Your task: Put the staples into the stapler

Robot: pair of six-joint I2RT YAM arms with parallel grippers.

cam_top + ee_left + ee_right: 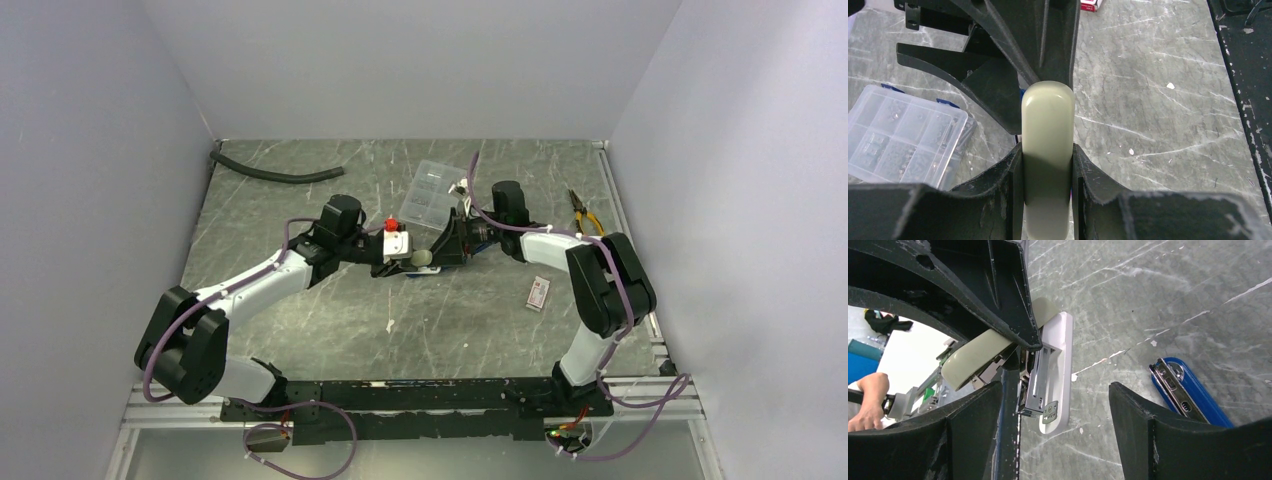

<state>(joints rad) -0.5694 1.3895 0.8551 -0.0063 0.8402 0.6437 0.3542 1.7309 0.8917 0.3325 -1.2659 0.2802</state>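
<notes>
Hanging over mid-table: stapler (405,250), beige top, white base, top pinched in left gripper (1047,152). Right gripper (1054,395) close beside it, jaws spread, gripping nothing. Staples box (538,293) lies by the right arm; clear compartment case (435,195) behind.

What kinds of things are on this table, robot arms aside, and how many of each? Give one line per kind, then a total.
Staplers: 2, the beige-and-white stapler and the blue stapler
Clear compartment case: 1
White box with a red end: 1
Yellow-handled pliers: 1
Black hose: 1
Total: 6
</notes>
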